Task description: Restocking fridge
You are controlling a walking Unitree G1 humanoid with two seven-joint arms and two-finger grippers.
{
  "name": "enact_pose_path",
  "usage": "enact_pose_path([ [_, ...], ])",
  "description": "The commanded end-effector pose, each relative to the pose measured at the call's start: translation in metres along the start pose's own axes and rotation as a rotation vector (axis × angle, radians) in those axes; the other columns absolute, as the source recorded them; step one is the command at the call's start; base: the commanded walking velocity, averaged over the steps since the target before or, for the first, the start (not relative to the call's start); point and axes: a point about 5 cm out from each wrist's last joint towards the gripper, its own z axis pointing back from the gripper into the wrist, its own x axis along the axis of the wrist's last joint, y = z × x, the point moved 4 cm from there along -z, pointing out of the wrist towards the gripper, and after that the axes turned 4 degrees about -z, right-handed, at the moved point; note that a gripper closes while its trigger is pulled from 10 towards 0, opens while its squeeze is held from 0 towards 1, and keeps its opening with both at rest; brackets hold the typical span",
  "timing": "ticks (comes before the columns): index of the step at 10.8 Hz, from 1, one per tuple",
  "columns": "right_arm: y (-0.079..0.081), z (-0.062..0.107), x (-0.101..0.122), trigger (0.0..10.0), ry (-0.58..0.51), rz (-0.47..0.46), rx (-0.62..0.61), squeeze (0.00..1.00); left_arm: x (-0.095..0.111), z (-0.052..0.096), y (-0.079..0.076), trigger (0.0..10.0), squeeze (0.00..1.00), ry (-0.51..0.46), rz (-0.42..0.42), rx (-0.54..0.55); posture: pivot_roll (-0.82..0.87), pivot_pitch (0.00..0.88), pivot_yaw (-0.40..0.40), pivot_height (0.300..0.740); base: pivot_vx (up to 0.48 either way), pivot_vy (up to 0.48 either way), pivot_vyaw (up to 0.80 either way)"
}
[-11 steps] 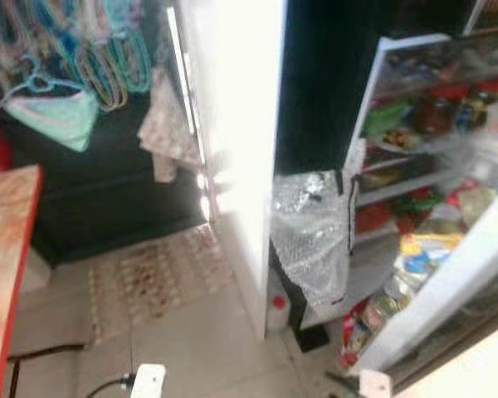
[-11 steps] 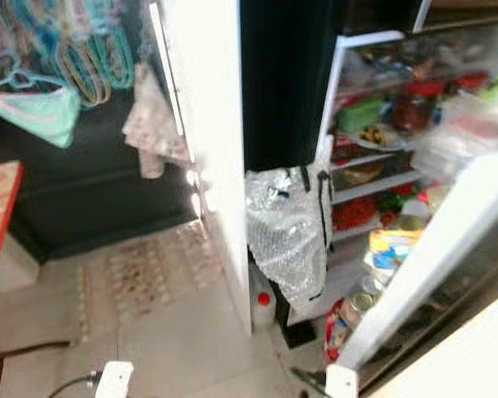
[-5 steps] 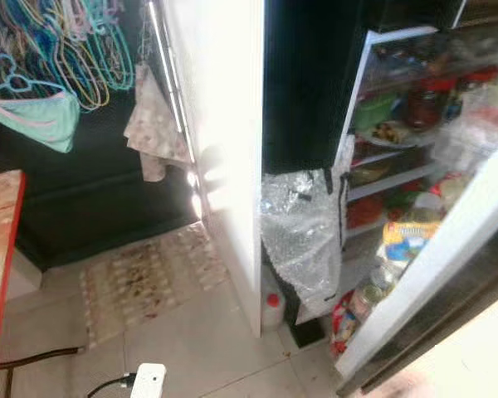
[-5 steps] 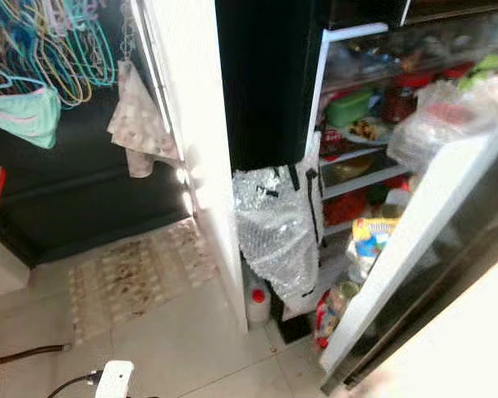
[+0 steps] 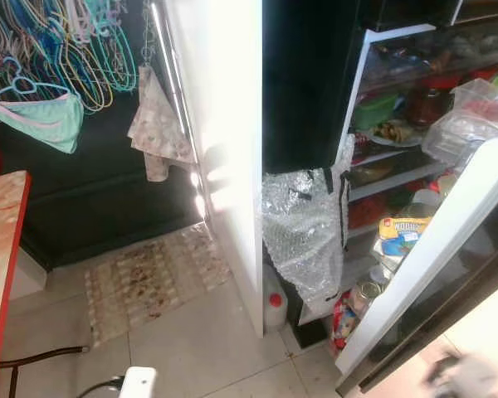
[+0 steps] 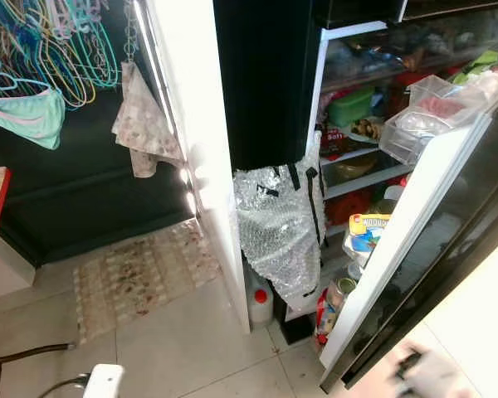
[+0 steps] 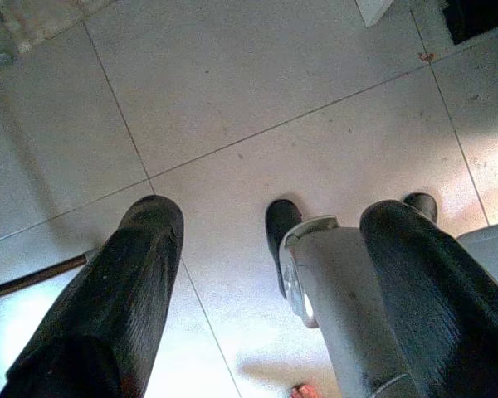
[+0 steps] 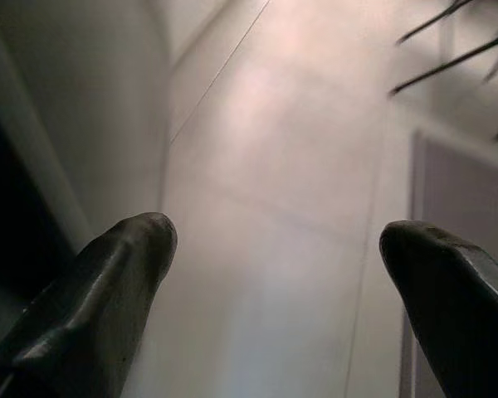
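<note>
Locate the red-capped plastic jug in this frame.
The red-capped jug stands on the tiled floor at the foot of the white panel, right of the patterned mat and just below the hanging bubble-wrap bag.

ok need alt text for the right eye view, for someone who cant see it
An open fridge stands at right, its shelves packed with food and its door swung wide. A bubble-wrap bag hangs at its near edge above a red-capped bottle on the tiled floor. At left are a patterned mat and coloured hangers.
</note>
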Motion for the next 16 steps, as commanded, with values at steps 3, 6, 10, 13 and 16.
enact_pose_path([
  [3, -0.048, 0.002, -0.011, 10.0, 0.006, 0.016, -0.146, 0.0, 0.001, -0.001, 0.002, 10.0, 0.0, 0.018, -0.005, -0.002, -0.03, 0.0, 0.038, 0.74, 0.0, 0.0, 0.0],
  [6, -0.054, -0.014, 0.008, 10.0, -0.028, -0.053, 0.0, 0.0, 0.007, -0.002, 0.006, 10.0, 0.0, 0.015, -0.005, -0.001, -0.04, 0.0, 0.04, 0.74, 0.0, 0.0, 0.0],
  [10, -0.091, -0.05, 0.085, 10.0, -0.19, -0.026, 0.145, 0.0, -0.001, 0.001, 0.007, 10.0, 0.0, 0.024, 0.002, -0.008, -0.04, 0.0, 0.041, 0.74, 0.0, 0.0, 0.0],
  [13, -0.065, -0.041, 0.079, 10.0, -0.014, 0.163, 0.695, 0.0, -0.007, 0.004, 0.012, 10.0, 0.0, 0.031, 0.002, -0.009, -0.05, 0.0, 0.048, 0.74, 0.0, 0.0, 0.0],
  [16, -0.045, -0.03, 0.105, 10.0, -0.035, 0.178, 0.963, 0.0, -0.007, 0.004, 0.013, 10.0, 0.0, 0.031, -0.001, -0.011, -0.05, 0.0, 0.052, 0.74, 0.0, 0.0, 0.0],
])
